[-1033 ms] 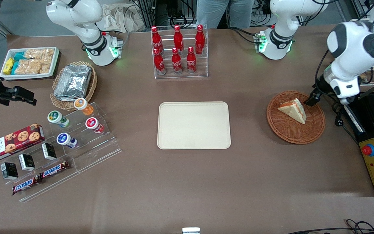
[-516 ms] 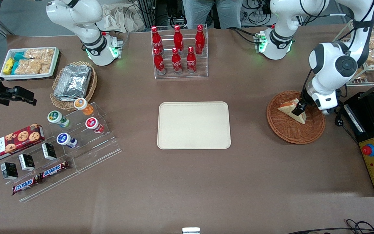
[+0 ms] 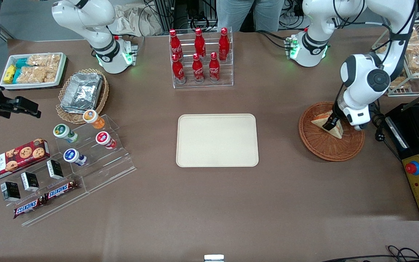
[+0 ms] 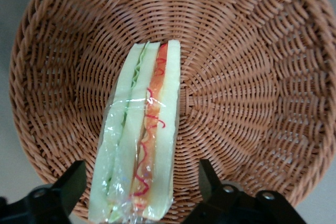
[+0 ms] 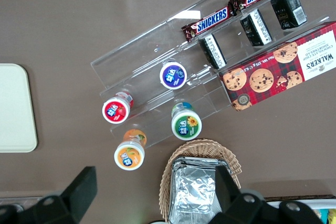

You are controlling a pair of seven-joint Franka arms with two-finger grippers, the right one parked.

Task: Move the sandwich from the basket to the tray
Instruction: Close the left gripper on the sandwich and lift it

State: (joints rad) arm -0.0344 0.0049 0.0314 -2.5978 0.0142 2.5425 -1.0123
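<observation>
Gripper (image 4: pixel 137 192) spread wide, grasping nothing, fingers (image 4: pixel 71 184) astride sandwich (image 4: pixel 142 140) edge, apart from it, inside basket (image 4: pixel 236 103).

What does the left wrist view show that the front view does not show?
Only the left wrist view shows the sandwich's wrapped filling edge, green and red-orange layers, between the open pincer's two fingers. Of these two views, only the front view shows the empty cream tray, nearer the table's middle, the cola bottles and the snack displays. Both show the sandwich lying in the reddish-brown wicker basket, with the pincer over it.
</observation>
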